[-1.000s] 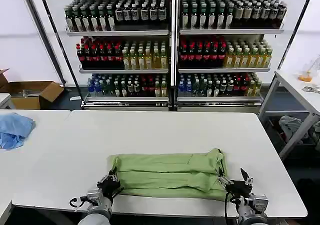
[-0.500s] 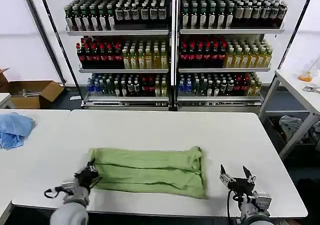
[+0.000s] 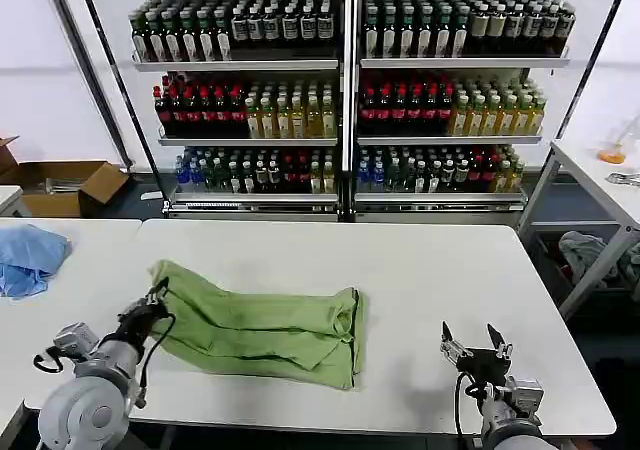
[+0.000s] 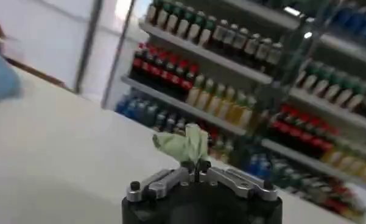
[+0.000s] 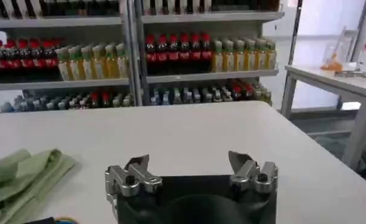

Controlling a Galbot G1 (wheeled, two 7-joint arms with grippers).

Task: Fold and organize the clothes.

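Lifting: we judge we are raising one end of the folded green polo shirt (image 3: 262, 328) off the white table (image 3: 420, 270).
Left gripper (image 3: 155, 297): pinching the shirt's end; a green tuft stands just beyond the closed fingertips.
Right gripper (image 3: 477, 342): fingers spread, holding nothing, shirt well apart.
Next: probably set the cloth flat, then release.

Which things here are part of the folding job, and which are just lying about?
In the job:
- green polo shirt, folded on the white table
- left gripper, shut on the shirt's end
- right gripper, open, off the shirt

Lying about:
- light blue cloth on the side table
- cardboard box
- bottle shelves
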